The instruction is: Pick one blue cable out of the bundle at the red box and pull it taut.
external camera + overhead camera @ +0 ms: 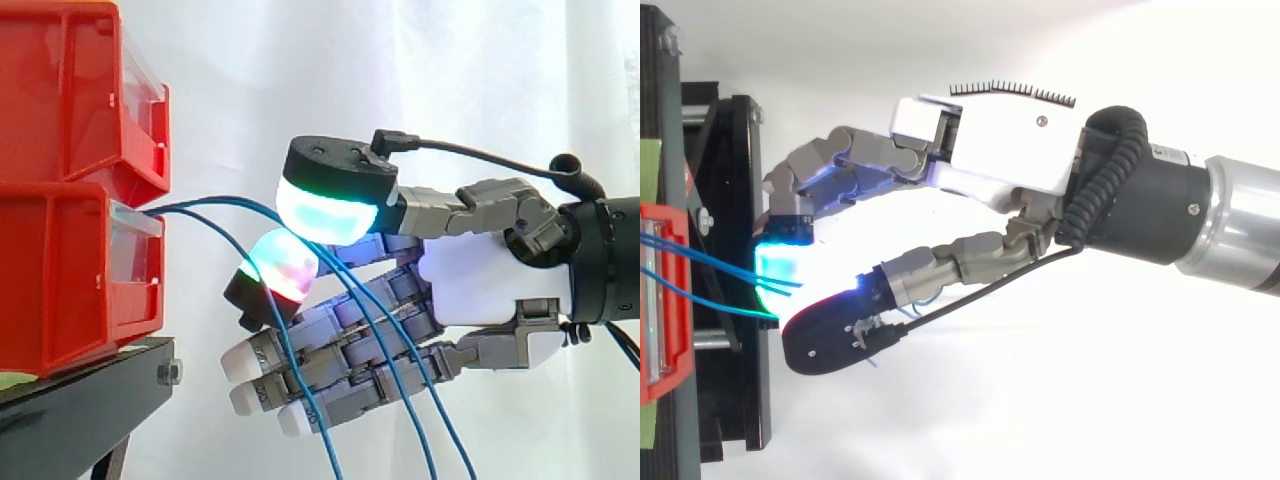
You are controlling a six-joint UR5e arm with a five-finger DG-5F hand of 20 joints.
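Observation:
Several thin blue cables (pixel 205 201) leave the front of the lower red bin (pixel 60 280), arc to the right and hang down in slack curves across my hand (pixel 490 280). The hand reaches in from the right. Its thumb pad (pixel 325 210), glowing cyan and green, sits just above a fingertip (pixel 283 265) glowing red and green, and blue cables run between the two, not yet pinched. The other fingers lie nearly straight below, behind the hanging cables. From above, the blue cables (pixel 730 268) run from the red bin (pixel 655 300) into the gap between thumb and fingertip of the hand (pixel 1010 150).
A second red bin (pixel 70 90) is stacked on the lower one. Both stand on a black stand (pixel 90 400) at the left. A white curtain hangs behind, with open space below and right of the hand.

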